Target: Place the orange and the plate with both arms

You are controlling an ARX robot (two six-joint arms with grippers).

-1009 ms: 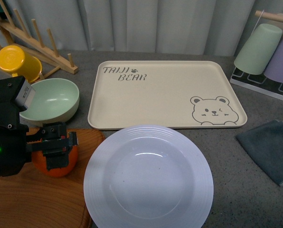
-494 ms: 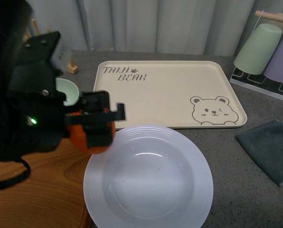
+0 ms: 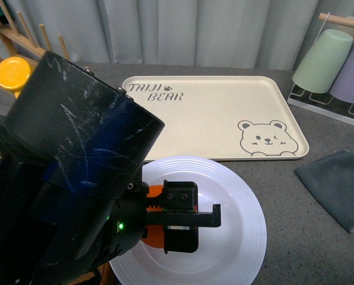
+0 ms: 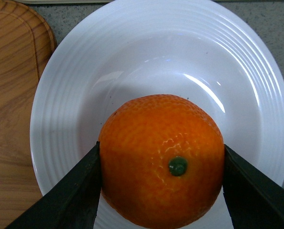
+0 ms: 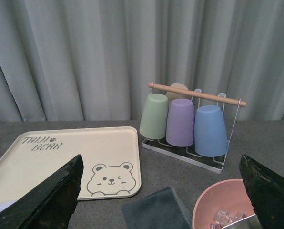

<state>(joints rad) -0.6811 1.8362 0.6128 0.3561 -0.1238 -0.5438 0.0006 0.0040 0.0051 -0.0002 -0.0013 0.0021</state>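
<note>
The left claw (image 3: 178,217) is grasping the orange (image 4: 163,160), its two dark fingers (image 4: 73,193) pressing against opposite sides of the fruit. The green stem dot is facing the wrist camera. The orange is sitting over the well of the white plate (image 3: 248,202); whether it is touching the plate cannot be told. In the front view only slivers of orange skin are showing behind the claw. The plate is lying on the grey surface (image 3: 284,237), just in front of the beige bear-print tray (image 3: 224,113) and beside the wooden board (image 4: 13,95).

The right claw (image 5: 161,195) is standing released, its fingers spread wide with nothing between them. It is facing the tray, a dark cloth (image 5: 156,210), a rack of upturned cups (image 5: 182,121) and a pink bowl (image 5: 218,202).
</note>
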